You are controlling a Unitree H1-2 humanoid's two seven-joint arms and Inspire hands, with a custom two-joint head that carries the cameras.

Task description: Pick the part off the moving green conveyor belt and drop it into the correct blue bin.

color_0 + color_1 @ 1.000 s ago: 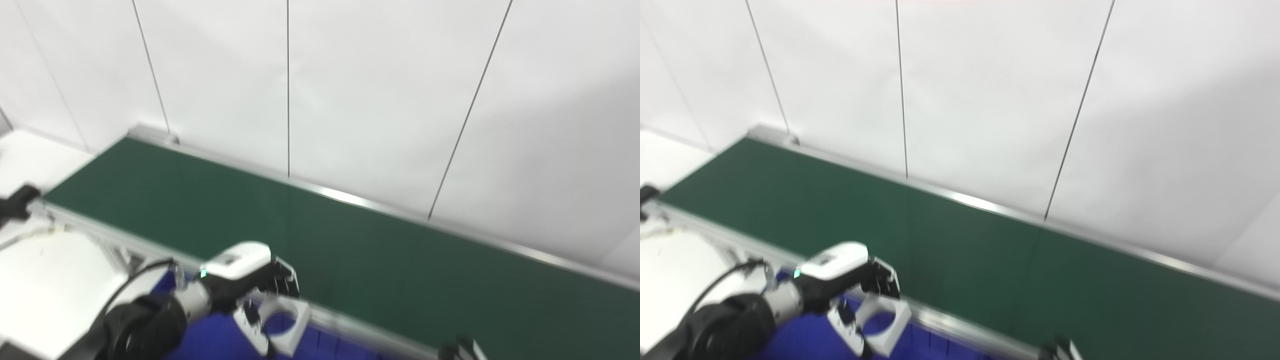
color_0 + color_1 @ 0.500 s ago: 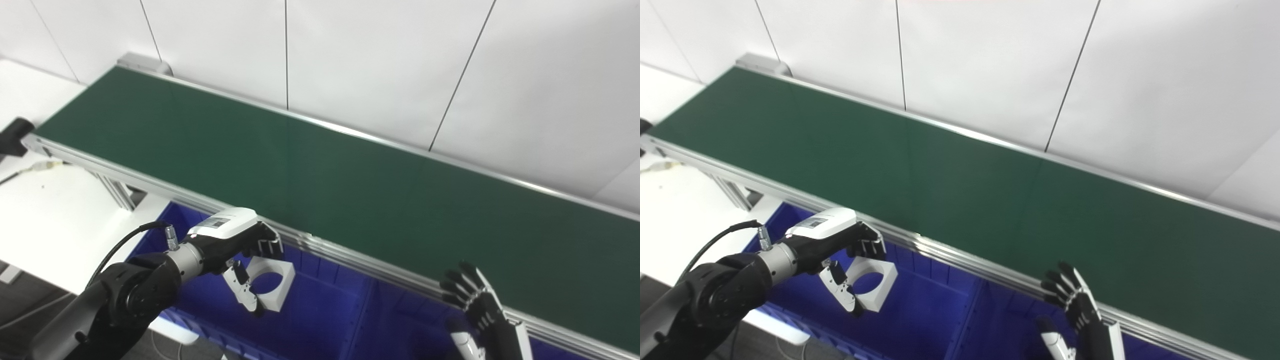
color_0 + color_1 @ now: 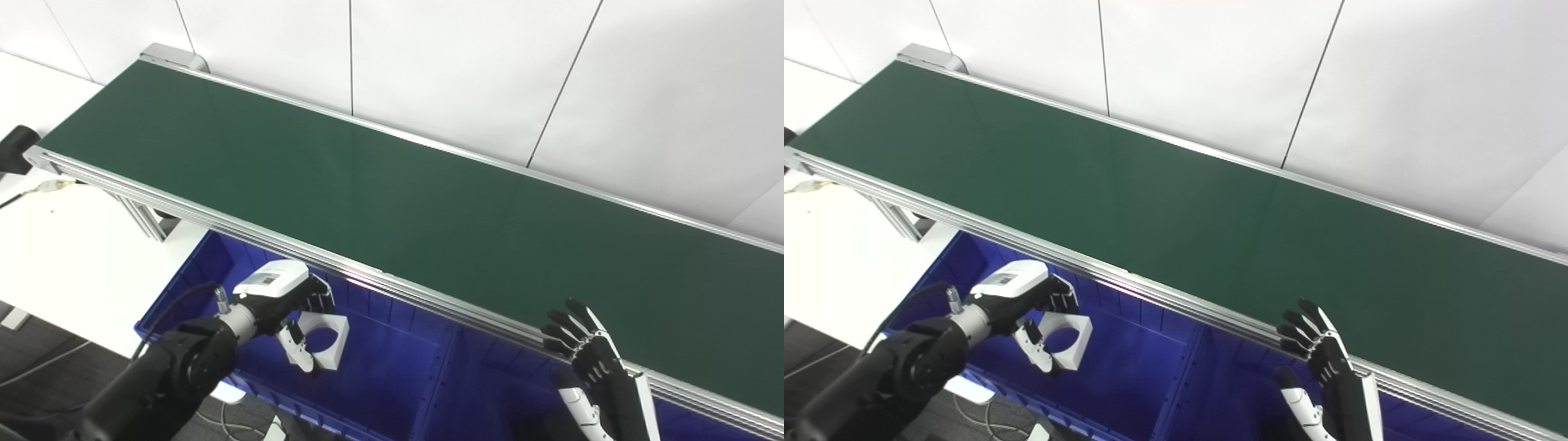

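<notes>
Left hand [image 3: 288,300] grips the white ring-block part [image 3: 321,340] right above the left blue bin [image 3: 380,373]; right hand [image 3: 582,349] waits, fingers spread. Release crookedly and it may clip the divider [image 3: 438,373]!

Dark green conveyor belt [image 3: 367,177], blue bin [image 3: 392,380], white part [image 3: 323,332].
</notes>
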